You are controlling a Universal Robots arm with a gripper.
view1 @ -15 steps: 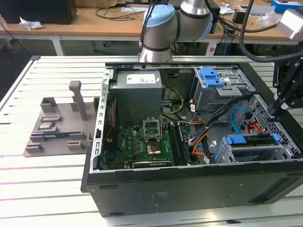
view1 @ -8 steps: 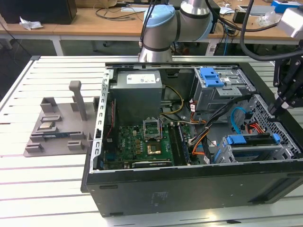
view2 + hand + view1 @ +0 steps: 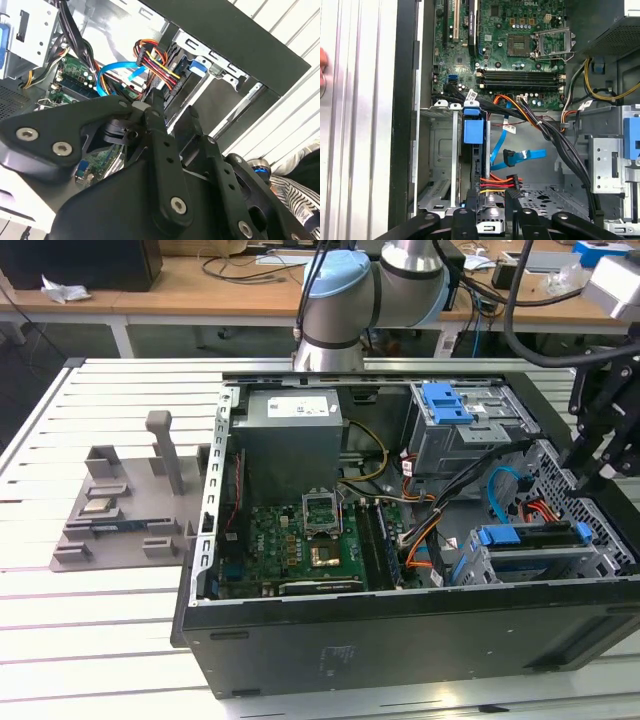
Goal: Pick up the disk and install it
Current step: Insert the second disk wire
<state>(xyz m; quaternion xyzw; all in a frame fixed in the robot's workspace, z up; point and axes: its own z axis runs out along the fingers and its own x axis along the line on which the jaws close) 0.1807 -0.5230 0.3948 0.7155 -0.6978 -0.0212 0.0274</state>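
Jaws sit apart and empty just beside the lower drive cage [image 3: 442, 160], where the disk [image 3: 472, 131] stands edge-on in its slot, so I judge the install at the seating stage, with full seating not confirmable.

A lab: slotted aluminium table [image 3: 120, 640], cable-strewn wooden benches [image 3: 200, 285]
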